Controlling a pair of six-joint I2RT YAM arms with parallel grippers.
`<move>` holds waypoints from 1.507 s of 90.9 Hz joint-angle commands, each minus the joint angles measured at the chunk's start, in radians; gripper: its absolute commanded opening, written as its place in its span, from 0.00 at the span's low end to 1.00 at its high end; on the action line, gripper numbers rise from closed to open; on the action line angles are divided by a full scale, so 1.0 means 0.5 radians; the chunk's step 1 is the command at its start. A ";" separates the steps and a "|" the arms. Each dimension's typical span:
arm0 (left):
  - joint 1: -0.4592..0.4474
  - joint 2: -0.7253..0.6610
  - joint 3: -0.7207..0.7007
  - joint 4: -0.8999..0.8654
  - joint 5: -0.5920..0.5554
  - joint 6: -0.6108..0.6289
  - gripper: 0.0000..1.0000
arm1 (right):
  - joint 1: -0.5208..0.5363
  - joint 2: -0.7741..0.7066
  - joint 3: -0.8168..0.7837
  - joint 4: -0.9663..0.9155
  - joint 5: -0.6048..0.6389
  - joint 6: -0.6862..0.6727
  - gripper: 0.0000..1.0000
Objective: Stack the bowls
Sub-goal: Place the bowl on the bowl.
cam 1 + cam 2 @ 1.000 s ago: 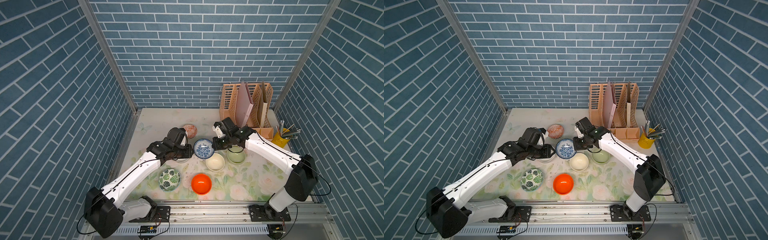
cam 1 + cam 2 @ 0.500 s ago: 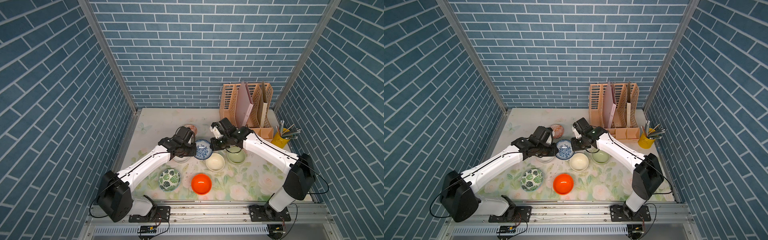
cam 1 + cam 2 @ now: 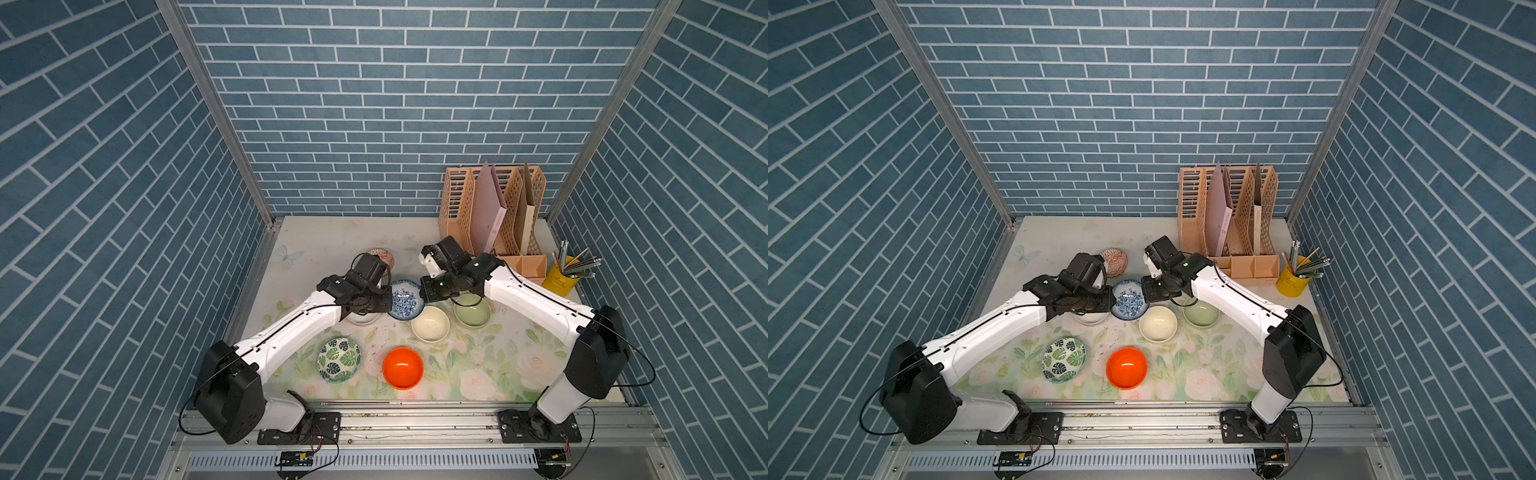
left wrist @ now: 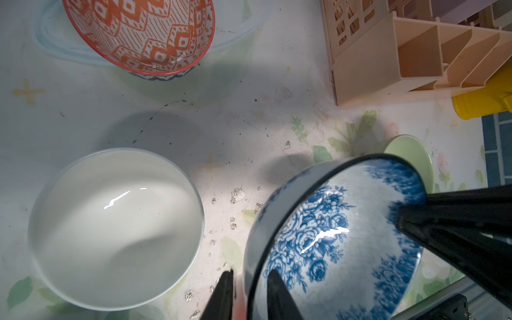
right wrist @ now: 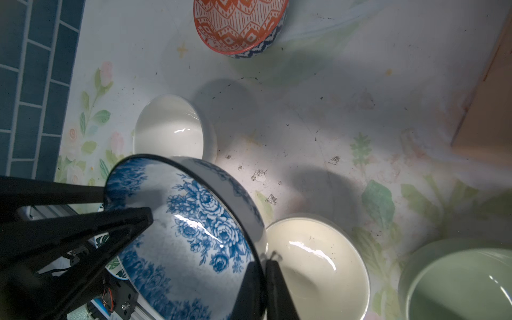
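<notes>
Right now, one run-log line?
right fingers: shut on round glossy blue-floral bowl rim | left fingers: astride opposite rim, grip unclear | bowl: tilted

The white bowl (image 4: pixel 116 230), cream bowl (image 3: pixel 430 329) and pale green bowl (image 3: pixel 472 313) are crowding the middle just beside the tilted blue floral bowl (image 3: pixel 404 301), the left arm (image 3: pixel 291 328) and right arm (image 3: pixel 536 307) reaching over them. Bare table (image 3: pixel 332 237) is lying open along the back wall (image 3: pixel 374 124) and between the white bowl and the red-orange bowl (image 4: pixel 144 33), while the file rack (image 3: pixel 457 208) and yellow pencil cup (image 3: pixel 562 283) are filling the back right corner.
</notes>
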 commanded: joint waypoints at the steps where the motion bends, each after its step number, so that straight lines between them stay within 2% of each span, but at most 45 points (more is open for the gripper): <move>1: -0.017 -0.057 -0.043 -0.066 -0.057 0.008 0.26 | 0.008 0.010 0.061 0.034 0.001 -0.052 0.00; 35: -0.023 -0.022 -0.065 -0.040 -0.062 0.013 0.20 | 0.008 0.018 0.065 0.044 -0.015 -0.052 0.00; 54: -0.025 -0.002 -0.078 -0.023 -0.060 0.020 0.08 | 0.013 0.021 0.046 0.069 -0.031 -0.052 0.00; 60: -0.023 -0.004 -0.085 -0.030 -0.077 0.017 0.00 | 0.013 0.019 0.046 0.075 -0.039 -0.052 0.00; 85: -0.023 -0.078 -0.114 -0.079 -0.142 0.010 0.00 | 0.014 0.031 0.037 0.106 -0.070 -0.073 0.00; 94: -0.023 -0.120 -0.150 -0.127 -0.184 -0.026 0.00 | 0.014 0.030 0.028 0.128 -0.083 -0.088 0.11; 97: -0.024 -0.135 -0.165 -0.141 -0.186 -0.038 0.00 | 0.014 0.030 0.022 0.136 -0.088 -0.094 0.18; 107: -0.024 -0.230 -0.238 -0.145 -0.179 -0.092 0.00 | 0.014 0.027 0.010 0.172 -0.111 -0.103 0.22; 113: -0.018 -0.287 -0.249 -0.174 -0.190 -0.113 0.00 | 0.015 0.026 0.008 0.189 -0.125 -0.107 0.28; 137: 0.057 -0.459 -0.268 -0.359 -0.219 -0.137 0.00 | -0.004 -0.055 -0.045 0.240 -0.125 -0.149 0.33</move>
